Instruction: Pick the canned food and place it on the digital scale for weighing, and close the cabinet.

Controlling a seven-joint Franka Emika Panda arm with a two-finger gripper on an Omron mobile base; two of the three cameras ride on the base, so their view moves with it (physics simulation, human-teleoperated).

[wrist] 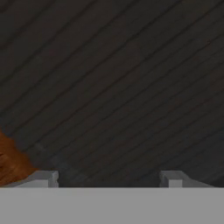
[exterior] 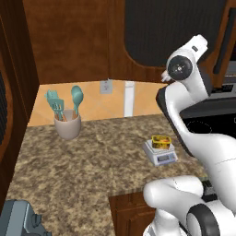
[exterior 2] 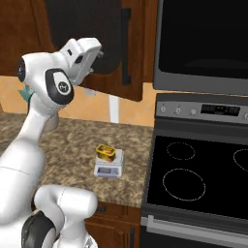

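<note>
The canned food [exterior: 161,141] [exterior 2: 106,151], a small yellow tin, rests on top of the digital scale [exterior: 162,157] [exterior 2: 108,170] on the speckled counter. High above it, my raised gripper [exterior 2: 98,55] [wrist: 108,179] points at the cabinet door [exterior: 170,27] [exterior 2: 104,34]. In the hand view the door's dark ribbed panel [wrist: 113,87] lies very close ahead. The two fingertips [wrist: 43,178] stand wide apart with nothing between them, so the gripper is open. The door's dark bar handle [exterior 2: 127,46] is just right of the hand. The door hangs at an angle, partly open.
A beige holder with teal utensils [exterior: 67,123] stands at the counter's back left. A black stove [exterior 2: 203,174] sits to the right of the scale, under a dark microwave [exterior 2: 203,38]. A grey appliance [exterior: 18,221] sits at the near left corner.
</note>
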